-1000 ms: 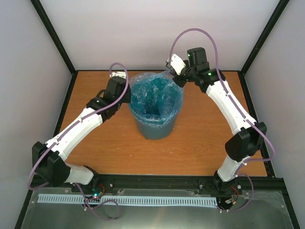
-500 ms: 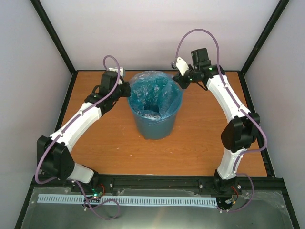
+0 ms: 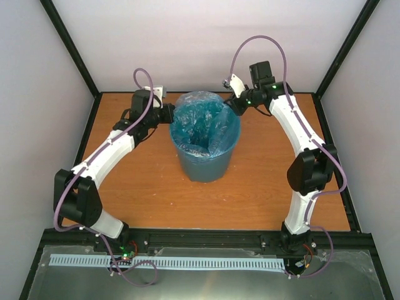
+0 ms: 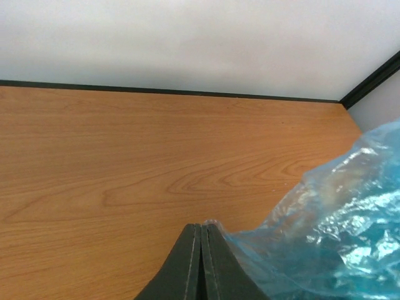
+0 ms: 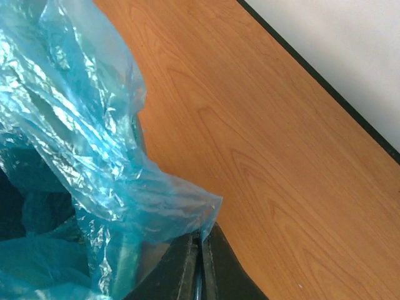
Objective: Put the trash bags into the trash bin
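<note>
With the bag (image 3: 204,122) down in the bin (image 3: 203,167), my left end effector (image 4: 201,227) and right end effector (image 5: 201,235) were each clamped on its rim at opposite sides — I judged, to spread the mouth over the lip.

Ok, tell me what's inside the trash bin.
The light-blue trash bag lines the trash bin, its film rising past the rim, with a dark hollow at its middle. The film hides the bin's inner wall and floor.
</note>
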